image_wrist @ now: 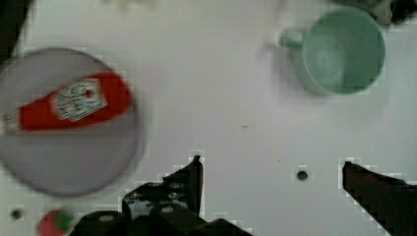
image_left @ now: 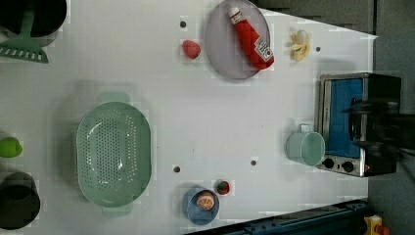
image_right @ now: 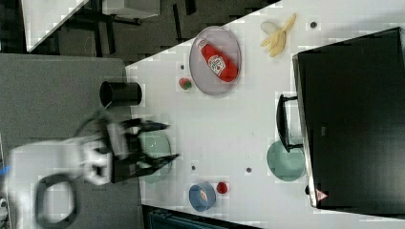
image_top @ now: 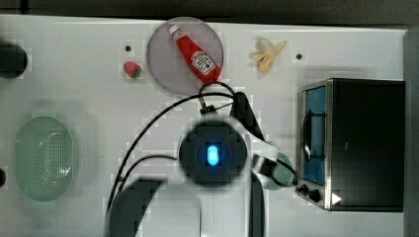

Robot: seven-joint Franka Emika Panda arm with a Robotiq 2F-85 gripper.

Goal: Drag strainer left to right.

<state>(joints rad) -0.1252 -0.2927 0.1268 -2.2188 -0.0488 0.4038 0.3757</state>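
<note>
Gripper [image_wrist: 270, 172] is wide open, nothing between the fingers; wrist view shows bare table between the two dark fingertips. In the right view the gripper [image_right: 165, 141] hangs high above the table w/ the strainer [image_right: 156, 143] partly hidden behind it.

Strainer [image_top: 44, 157] sits at the top view's left, well apart from the arm's wrist, which is over the table's middle. In the left view the strainer [image_left: 113, 153] is clear: oval, holes all over, tab handles at both ends, upright, untouched. Not yet grasped or contacted, so task looks to be at the approach stage.

Risks, judged from layout:
- Wrong obj: mint cup [image_wrist: 339, 49] is same colour and currently much nearer the gripper than the strainer. Wrist cam faces it, not the strainer.
- Drag path toward the top view's right runs past the blue bowl [image_left: 200, 205] w/ fruit and the small strawberry [image_left: 223, 187]; a wide oval strainer could shove them.
- Plate [image_top: 165, 64] w/ ketchup bottle [image_top: 196, 54] lies off the straight path, but a skewed pull could clip it.
- Hooking only one thin rim or tab may make the light strainer tip or pivot instead of sliding.
- Toaster oven [image_top: 365, 143] and cup block the far end; overshoot = collision.
</note>
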